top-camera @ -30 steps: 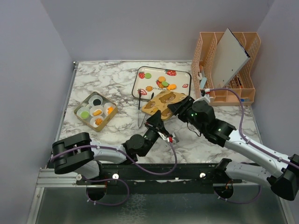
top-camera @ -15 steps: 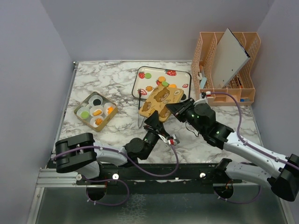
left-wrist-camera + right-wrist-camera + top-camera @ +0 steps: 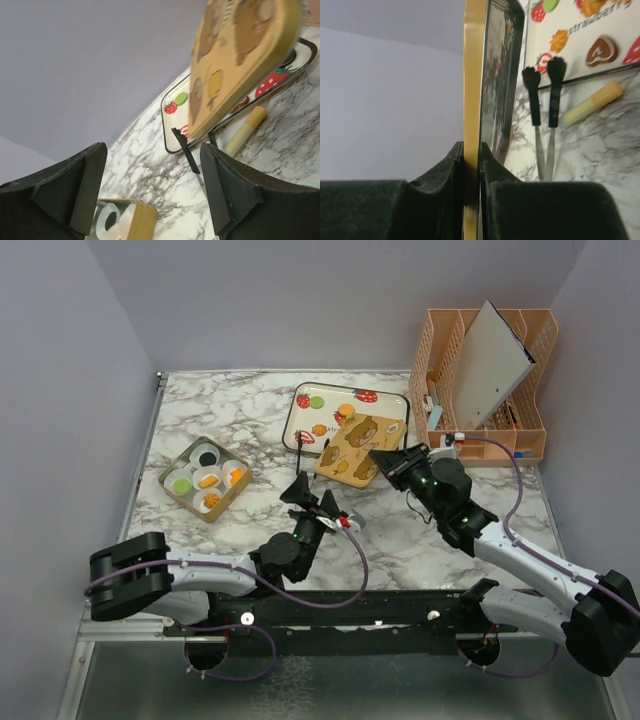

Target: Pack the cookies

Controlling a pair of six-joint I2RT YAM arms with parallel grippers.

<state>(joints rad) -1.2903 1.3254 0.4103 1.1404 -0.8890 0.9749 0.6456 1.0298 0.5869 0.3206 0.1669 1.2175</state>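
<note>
The marble table sits inside plain grey walls. The right gripper is clamped on the right edge of a yellow lid, which hangs tilted on edge over the near side of the tray. The cookies are split: some sit in paper cups in the tin, others lie loose on the tray, partly hidden behind the lid. The tin is well to the left of the lid, nearer my left arm. The left gripper hovers mid-table with its fingers apart and nothing in them. The tongs lie just beyond it, their length pointing away from the bases. I judge the left arm should go to the tin next.
</note>
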